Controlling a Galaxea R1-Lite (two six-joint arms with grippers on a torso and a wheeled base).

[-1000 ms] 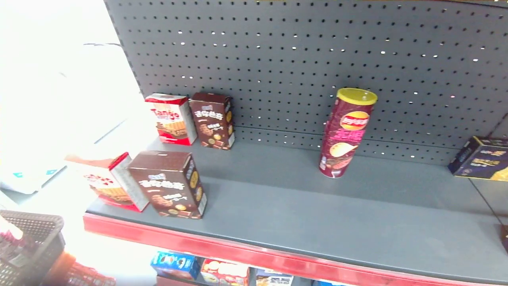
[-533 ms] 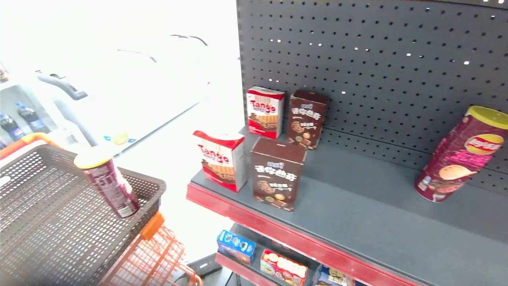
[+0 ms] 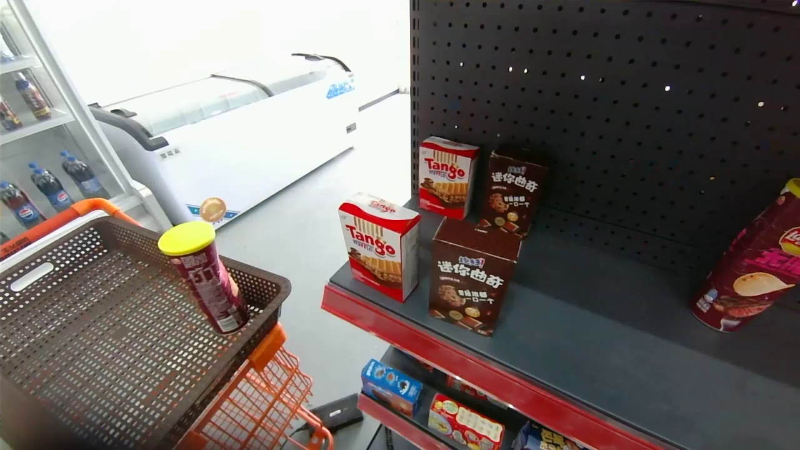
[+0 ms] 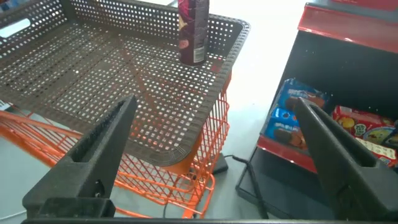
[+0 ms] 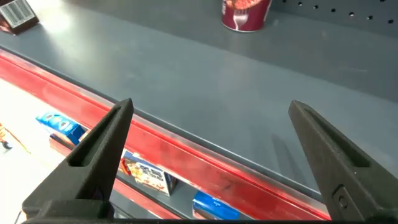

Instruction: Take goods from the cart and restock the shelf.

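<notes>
A maroon chips can with a yellow lid [image 3: 205, 281] stands tilted in the brown mesh basket [image 3: 75, 350] on the orange cart [image 3: 262, 400], at the left of the head view. A second, matching can [image 3: 750, 281] stands on the grey shelf [image 3: 594, 350] at the far right. My left gripper [image 4: 212, 102] hangs open above the basket's near corner, with the basket can [image 4: 193, 31] beyond it. My right gripper [image 5: 210, 106] is open over the shelf's red front edge [image 5: 186, 146], the shelf can [image 5: 245, 12] farther back. Both grippers hold nothing.
Two red-and-white wafer boxes [image 3: 378, 245] [image 3: 447, 176] and two brown cookie boxes [image 3: 472, 275] [image 3: 514, 190] stand at the shelf's left end. Packets [image 3: 390, 386] fill the lower shelf. A white chest freezer [image 3: 250, 125] and a drinks fridge [image 3: 31, 125] stand behind the cart.
The head camera has swung to the left, so the shelf slid right in the picture and the cart with its can came into view. The goods themselves have not moved.
</notes>
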